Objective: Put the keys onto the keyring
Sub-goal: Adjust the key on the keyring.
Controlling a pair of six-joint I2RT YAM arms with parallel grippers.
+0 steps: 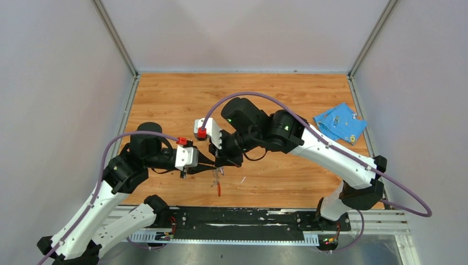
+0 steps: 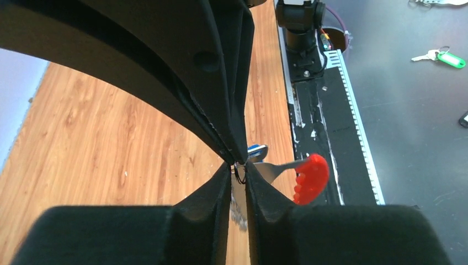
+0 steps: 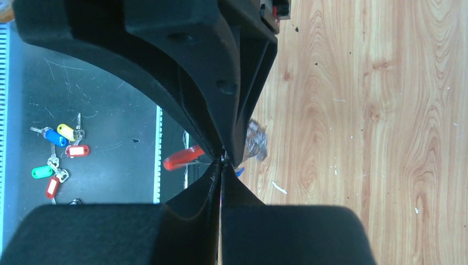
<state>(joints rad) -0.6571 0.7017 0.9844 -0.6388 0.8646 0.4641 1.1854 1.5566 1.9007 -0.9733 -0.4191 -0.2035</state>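
The right tool pinches the keyring by its ring; the left tool, almost closed, meets it there, probably to thread the blue key.

Crumpled blue cloth on wooden table, bunch of coloured key tags on floor

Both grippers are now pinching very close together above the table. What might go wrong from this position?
1. The left gripper and the right gripper meet tip to tip, so their fingers may bump and loosen the hold.
2. The keyring hangs in the air by its small ring only. If that slips, it may drop with the blue key, onto the wood below.
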